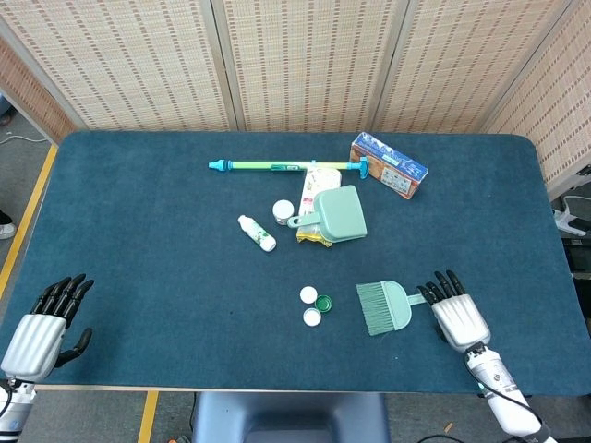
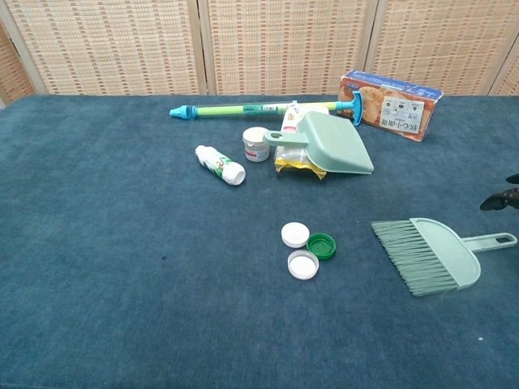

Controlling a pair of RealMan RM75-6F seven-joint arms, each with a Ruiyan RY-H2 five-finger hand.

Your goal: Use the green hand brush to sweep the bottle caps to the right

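The green hand brush (image 1: 386, 305) (image 2: 431, 253) lies flat on the blue table, bristles to the left, handle pointing right. Three bottle caps lie just left of its bristles: two white ones (image 1: 308, 294) (image 1: 313, 317) and a green one (image 1: 324, 303) (image 2: 322, 244). My right hand (image 1: 455, 317) hovers open at the end of the brush handle, fingers spread, holding nothing; only its fingertips (image 2: 501, 198) show at the chest view's right edge. My left hand (image 1: 44, 325) hovers open at the table's front left corner, far from the caps.
Behind the caps lie a green dustpan (image 1: 338, 213) on a yellow packet, a small white jar (image 1: 283, 211), a white bottle (image 1: 257, 233), a long green-and-blue rod (image 1: 288, 167) and a blue box (image 1: 389, 165). The table's front edge (image 1: 277, 389) runs close below the caps.
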